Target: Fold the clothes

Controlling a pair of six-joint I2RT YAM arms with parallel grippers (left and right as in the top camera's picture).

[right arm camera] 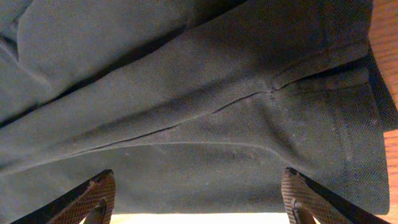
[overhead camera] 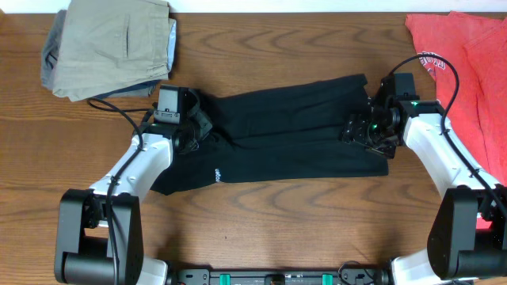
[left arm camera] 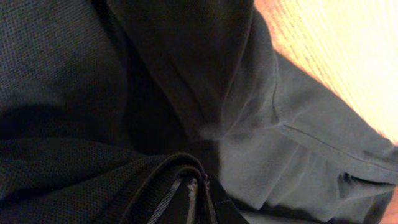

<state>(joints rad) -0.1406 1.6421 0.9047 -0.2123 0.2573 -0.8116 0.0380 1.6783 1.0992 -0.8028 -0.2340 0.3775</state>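
Observation:
The black trousers lie folded into a long band across the middle of the table, with their small white logo (overhead camera: 215, 174) near the front left. My left gripper (overhead camera: 190, 127) is at the black trousers' left end. In the left wrist view it (left arm camera: 196, 196) is shut on a bunched fold of the black fabric (left arm camera: 155, 93). My right gripper (overhead camera: 366, 128) is at the black trousers' right end. In the right wrist view its fingers (right arm camera: 199, 183) are spread wide open just over the black trousers' hem (right arm camera: 205, 118), holding nothing.
Folded khaki trousers (overhead camera: 111, 43) lie at the back left. A red-orange T-shirt (overhead camera: 467, 63) with white print lies at the back right, close behind the right arm. Bare wooden table (overhead camera: 277, 229) shows in front of the black trousers.

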